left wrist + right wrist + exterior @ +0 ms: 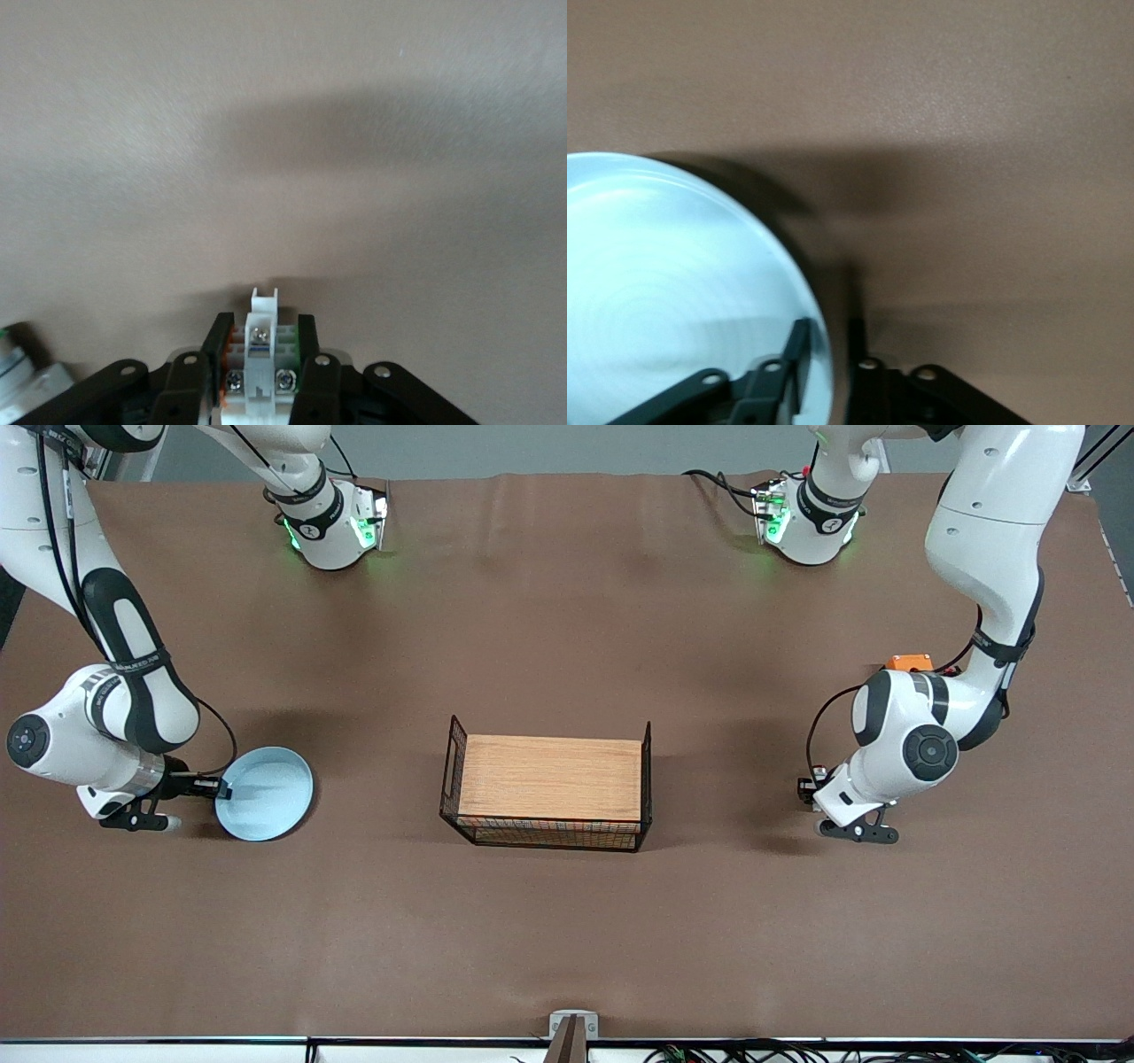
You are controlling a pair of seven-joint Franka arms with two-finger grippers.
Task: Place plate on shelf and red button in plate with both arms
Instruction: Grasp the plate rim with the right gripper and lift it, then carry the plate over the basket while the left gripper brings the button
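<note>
plate (266, 793) | lower left of frame, right pincer (828, 372) closing on its rim | left pincer (259, 354) clamping a white switch part (259, 354), lower right

Plate (266, 793) toward right arm's end, rack (549, 790) mid-table

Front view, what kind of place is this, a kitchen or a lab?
Most likely a robotics lab bench: two white robot arms mounted along a brown-covered table, loose cables at the table's edges, and only a few props, a pale blue plate and a wire basket with a wooden top.
</note>
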